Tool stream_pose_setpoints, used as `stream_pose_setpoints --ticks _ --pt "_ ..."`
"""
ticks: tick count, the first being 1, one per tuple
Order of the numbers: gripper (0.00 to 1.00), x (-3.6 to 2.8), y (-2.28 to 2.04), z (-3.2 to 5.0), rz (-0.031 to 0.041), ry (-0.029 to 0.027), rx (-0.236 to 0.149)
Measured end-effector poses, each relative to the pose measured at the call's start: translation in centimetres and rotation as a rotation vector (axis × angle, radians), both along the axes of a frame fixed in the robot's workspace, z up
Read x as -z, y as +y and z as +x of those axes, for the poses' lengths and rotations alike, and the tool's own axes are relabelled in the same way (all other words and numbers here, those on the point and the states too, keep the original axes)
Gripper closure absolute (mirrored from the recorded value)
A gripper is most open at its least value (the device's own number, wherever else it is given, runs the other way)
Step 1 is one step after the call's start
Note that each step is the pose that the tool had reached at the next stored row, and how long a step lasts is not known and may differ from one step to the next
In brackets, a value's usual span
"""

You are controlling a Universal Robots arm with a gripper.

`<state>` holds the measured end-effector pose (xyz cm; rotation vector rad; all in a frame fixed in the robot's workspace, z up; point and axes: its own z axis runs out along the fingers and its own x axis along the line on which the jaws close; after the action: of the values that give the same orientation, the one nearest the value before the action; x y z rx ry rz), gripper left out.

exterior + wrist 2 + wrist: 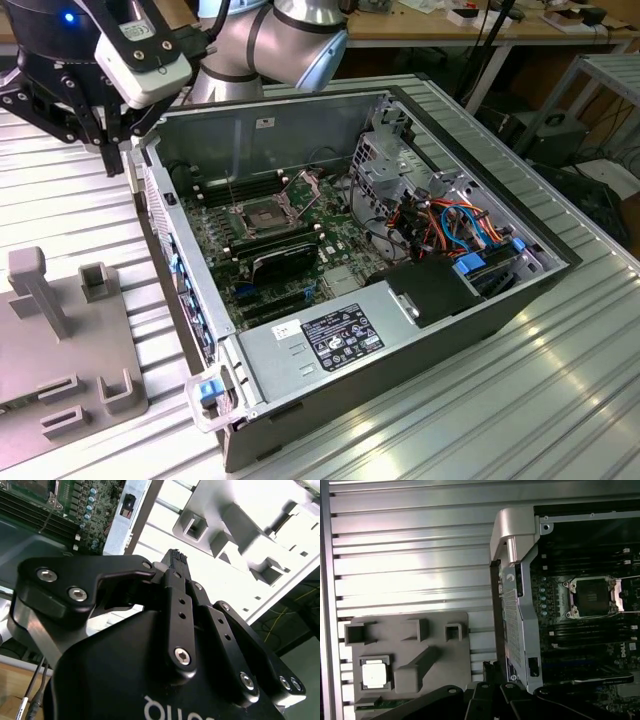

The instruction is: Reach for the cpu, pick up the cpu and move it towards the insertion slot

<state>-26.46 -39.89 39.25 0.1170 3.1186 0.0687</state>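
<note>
While the gripper (108,150) hangs closed and empty over the table (60,210) by the case (270,120), the reach looks barely begun: the slot (262,218) stands bare, and the cpu (374,675) lies in the grey fixture (440,630), well apart. Taking it calls for parted jaws squared above it. The table is ribbed aluminium, with cluttered benches (440,25) behind

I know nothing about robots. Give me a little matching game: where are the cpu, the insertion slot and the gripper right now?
Things:
1. cpu
2. insertion slot
3. gripper

Places:
A. inside the open computer case
B. up in the air, outside the case
C. lying in a grey holder outside the case

Pairs: 1-C, 2-A, 3-B.
</note>
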Motion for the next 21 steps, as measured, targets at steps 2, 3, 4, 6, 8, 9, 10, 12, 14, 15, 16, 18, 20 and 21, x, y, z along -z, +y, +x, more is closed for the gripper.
stream_pose_setpoints --ticks 2,3,4,6,8,9,10,12,14,15,16,18,20,21 --pt "0.89 0.01 0.0 -0.24 0.0 0.001 0.0" --pt "0.89 0.01 0.0 -0.35 0.0 0.0014 0.0" --pt "0.89 0.01 0.0 -0.44 0.0 0.0017 0.0" --pt "0.89 0.02 0.0 -0.61 -0.0001 0.0023 0.0" --pt "0.89 0.02 0.0 -0.71 0.0 0.0026 0.0" --pt "0.89 0.02 0.0 -0.8 0.0 0.0029 0.0" --pt "0.89 0.02 0.0 -0.88 0.0 0.0032 0.0" --pt "0.89 0.03 0.0 -1.0 0.0 0.0035 0.0" --pt "0.89 0.03 0.0 -1.11 0.0 0.004 0.0" --pt "0.89 0.03 0.0 -1.19 -0.0001 0.0042 0.0" --pt "0.89 0.03 0.0 -1.24 0.0 0.0043 0.0" --pt "0.89 0.03 0.0 -1.37 0.0 0.0046 0.0" --pt "0.89 0.04 0.0 -1.57 0.0 0.0047 0.0" --pt "0.89 0.04 0.0 -1.66 0.0 0.0048 0.0"
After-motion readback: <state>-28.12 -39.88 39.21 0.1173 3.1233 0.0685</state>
